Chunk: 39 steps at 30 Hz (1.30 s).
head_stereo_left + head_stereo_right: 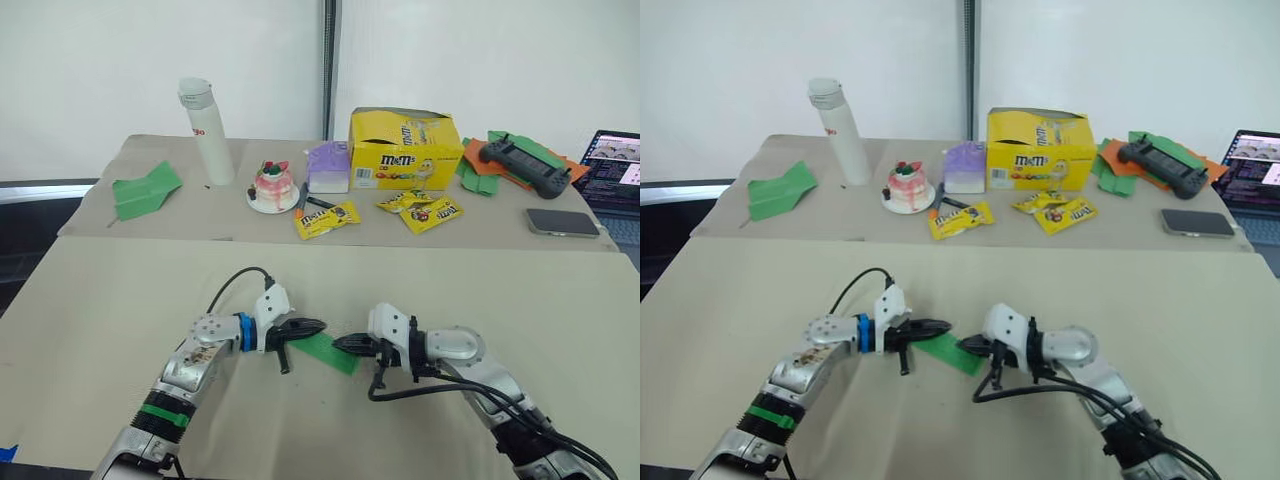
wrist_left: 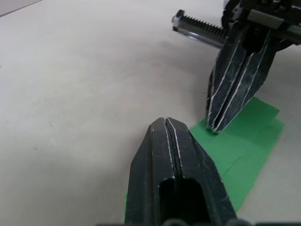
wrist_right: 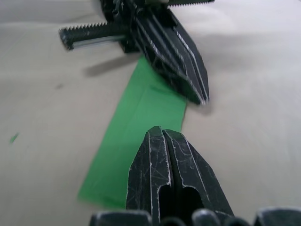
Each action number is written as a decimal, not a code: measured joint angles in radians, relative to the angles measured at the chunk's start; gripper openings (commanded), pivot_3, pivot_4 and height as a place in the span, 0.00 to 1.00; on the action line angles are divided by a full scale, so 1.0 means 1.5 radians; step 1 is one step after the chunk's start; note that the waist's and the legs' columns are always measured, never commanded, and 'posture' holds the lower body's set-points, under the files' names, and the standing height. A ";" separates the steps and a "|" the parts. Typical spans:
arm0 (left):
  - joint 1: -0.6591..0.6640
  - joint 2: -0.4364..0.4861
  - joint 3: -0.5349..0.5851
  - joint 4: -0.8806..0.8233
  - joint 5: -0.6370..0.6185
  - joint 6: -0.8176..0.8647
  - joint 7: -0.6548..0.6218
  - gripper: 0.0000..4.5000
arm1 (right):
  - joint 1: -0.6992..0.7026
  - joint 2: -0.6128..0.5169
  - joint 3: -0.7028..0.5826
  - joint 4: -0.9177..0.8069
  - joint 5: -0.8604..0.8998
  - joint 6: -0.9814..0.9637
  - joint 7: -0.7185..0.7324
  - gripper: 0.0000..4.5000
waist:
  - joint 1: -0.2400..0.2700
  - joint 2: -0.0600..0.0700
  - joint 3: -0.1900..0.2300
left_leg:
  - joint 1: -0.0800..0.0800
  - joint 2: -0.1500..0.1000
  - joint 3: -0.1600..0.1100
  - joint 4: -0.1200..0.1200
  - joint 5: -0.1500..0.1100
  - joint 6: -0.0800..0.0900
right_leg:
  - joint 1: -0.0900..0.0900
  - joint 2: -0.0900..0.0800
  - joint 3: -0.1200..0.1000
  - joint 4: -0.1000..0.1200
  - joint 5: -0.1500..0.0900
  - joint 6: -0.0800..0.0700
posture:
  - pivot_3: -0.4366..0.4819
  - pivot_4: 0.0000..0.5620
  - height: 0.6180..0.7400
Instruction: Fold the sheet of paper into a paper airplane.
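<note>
The sheet of paper [image 1: 330, 353], bright green, lies flat on the near beige table, folded into a narrow strip. My left gripper [image 1: 316, 326] is shut, its tip resting over the strip's far-left end [image 2: 244, 141]. From the other side, my right gripper [image 1: 342, 345] is also shut, and its tip [image 2: 217, 127] presses down on the strip. The two tips nearly meet above the paper [image 3: 136, 122]. Neither gripper has paper between its fingers.
On the far table stand a white bottle [image 1: 206, 132], a small cake on a plate [image 1: 273, 187], a yellow M&M's box [image 1: 405, 148], candy packets [image 1: 327, 219], a green-and-orange paper heap under a controller [image 1: 520, 165], a phone [image 1: 562, 222] and another green paper plane [image 1: 145, 190].
</note>
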 measured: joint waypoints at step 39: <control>0.003 -0.011 0.073 -0.046 -0.053 0.183 0.090 0.00 | -0.056 0.012 0.049 -0.050 0.009 0.158 -0.051 0.00 | -0.019 -0.003 -0.001 | 0.009 0.000 -0.001 -0.004 0.000 0.000 | 0.008 0.001 0.001 -0.001 -0.006 0.005 | 0.48 0.27 1.00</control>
